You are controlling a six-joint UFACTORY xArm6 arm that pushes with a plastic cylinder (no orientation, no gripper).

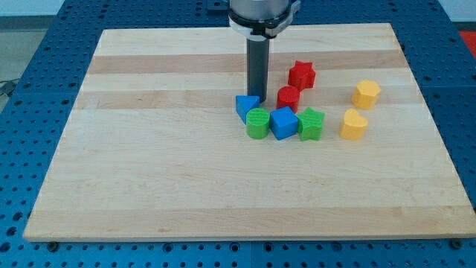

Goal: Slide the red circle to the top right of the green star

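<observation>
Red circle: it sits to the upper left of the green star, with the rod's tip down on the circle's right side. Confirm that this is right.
Not quite. The camera view shows the red circle to the upper left of the green star, but my tip is on the circle's left side, not its right, a short gap away, close against the blue block at the view's left of the cluster.
</observation>
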